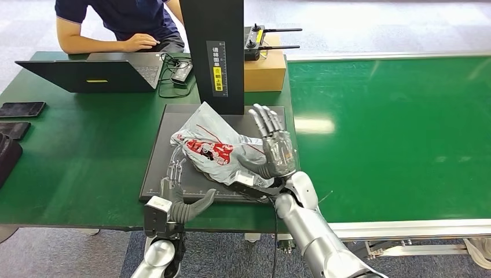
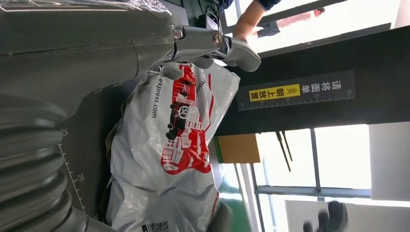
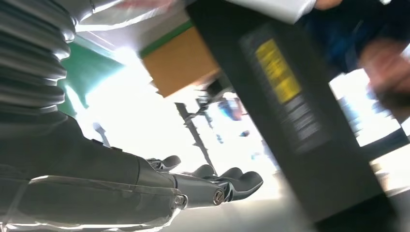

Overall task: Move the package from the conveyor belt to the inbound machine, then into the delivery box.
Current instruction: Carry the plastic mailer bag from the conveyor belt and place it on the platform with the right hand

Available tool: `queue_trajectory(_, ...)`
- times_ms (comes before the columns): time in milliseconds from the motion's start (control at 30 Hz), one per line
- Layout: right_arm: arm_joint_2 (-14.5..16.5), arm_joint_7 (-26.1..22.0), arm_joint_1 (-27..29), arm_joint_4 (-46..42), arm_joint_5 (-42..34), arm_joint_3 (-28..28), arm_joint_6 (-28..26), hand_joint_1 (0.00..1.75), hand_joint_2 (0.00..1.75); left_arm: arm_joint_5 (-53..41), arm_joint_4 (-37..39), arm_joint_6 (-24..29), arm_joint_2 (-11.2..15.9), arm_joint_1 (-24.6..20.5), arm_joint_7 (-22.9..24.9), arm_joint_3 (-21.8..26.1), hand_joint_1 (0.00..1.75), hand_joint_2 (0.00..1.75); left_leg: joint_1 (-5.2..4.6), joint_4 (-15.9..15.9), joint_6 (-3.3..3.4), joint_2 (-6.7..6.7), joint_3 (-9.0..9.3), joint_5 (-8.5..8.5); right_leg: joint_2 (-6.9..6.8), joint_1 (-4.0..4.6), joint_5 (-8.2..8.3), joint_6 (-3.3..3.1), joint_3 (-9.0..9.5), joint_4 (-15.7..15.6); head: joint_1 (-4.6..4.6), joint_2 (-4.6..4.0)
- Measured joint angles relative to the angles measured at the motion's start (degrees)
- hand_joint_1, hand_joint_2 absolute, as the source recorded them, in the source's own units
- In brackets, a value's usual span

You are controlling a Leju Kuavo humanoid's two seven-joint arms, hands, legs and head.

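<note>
Your robot's right hand (image 1: 277,152) stands upright with its fingers spread and straight, its palm raised above the right part of the grey plastic package (image 1: 215,152), not closed around it. Its thumb (image 1: 250,157) is over the package's right edge. From the right wrist camera you see this hand (image 3: 212,186) with fingers extended side by side, holding nothing.

Your robot's left hand (image 1: 186,205) sits at the near edge of the black scanning platform (image 1: 159,150), fingers spread and reaching up toward the package's lower left side. In the left wrist view, the left hand (image 2: 203,46) has its fingertips touching the bag's printed top, though you cannot tell whether it grips.

The package is a crumpled grey courier bag with a red printed design. It rests on the black platform of the inbound machine, in front of the machine's black upright column (image 1: 217,55), which carries a yellow label (image 1: 218,74).

The platform lies on a green desk (image 1: 75,150). The green conveyor belt (image 1: 394,133) runs to the right. A cardboard box (image 1: 265,70) stands behind the column. At the far left, a person (image 1: 116,23) rests a hand beside an open laptop (image 1: 95,74).
</note>
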Motion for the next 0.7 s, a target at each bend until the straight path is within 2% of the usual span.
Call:
queue_trajectory(100,-0.19,-0.40,1.70,-1.32,-12.51,-0.43,0.02,0.00,1.75,0.17,0.00,0.38,0.04,0.08,0.00,-0.01,0.00,1.75,-0.01,0.00,0.00,0.01,0.01,0.00,0.01,-0.01,0.00,0.00,0.00,0.00,0.01,0.00)
queue_trajectory(200,-0.90,-0.51,4.40,-4.03,-21.70,1.18,0.03,0.00,1.75,0.16,0.00,1.15,0.23,0.26,0.00,-0.02,0.00,1.75,-0.02,0.00,0.01,0.01,0.00,-0.01,0.01,-0.02,0.00,0.01,0.00,0.00,0.01,0.00)
queue_trajectory(400,-2.15,-0.64,9.84,-10.21,-31.82,5.37,1.09,0.00,1.75,-0.62,-0.03,3.44,0.63,0.84,0.00,-0.02,0.00,1.75,-0.01,0.00,0.00,0.01,-0.01,-0.04,0.02,-0.01,-0.03,0.01,-0.02,-0.01,0.00,0.00)
queue_trajectory(500,-2.99,-0.65,13.38,-13.11,-36.12,8.66,5.44,0.00,1.75,-2.10,-0.35,4.48,0.93,1.52,0.00,0.04,0.00,1.75,0.00,-0.01,-0.01,0.01,-0.01,-0.04,0.02,0.00,-0.04,-0.01,-0.03,-0.01,-0.01,0.00)
queue_trajectory(700,-4.71,-0.69,20.69,-20.00,-38.60,13.65,15.02,0.00,1.75,-7.69,-1.02,5.20,1.47,2.79,0.00,1.74,0.00,1.75,0.00,-0.04,-0.02,0.01,-0.01,-0.05,0.01,0.01,-0.07,-0.03,-0.03,-0.01,-0.01,0.00)
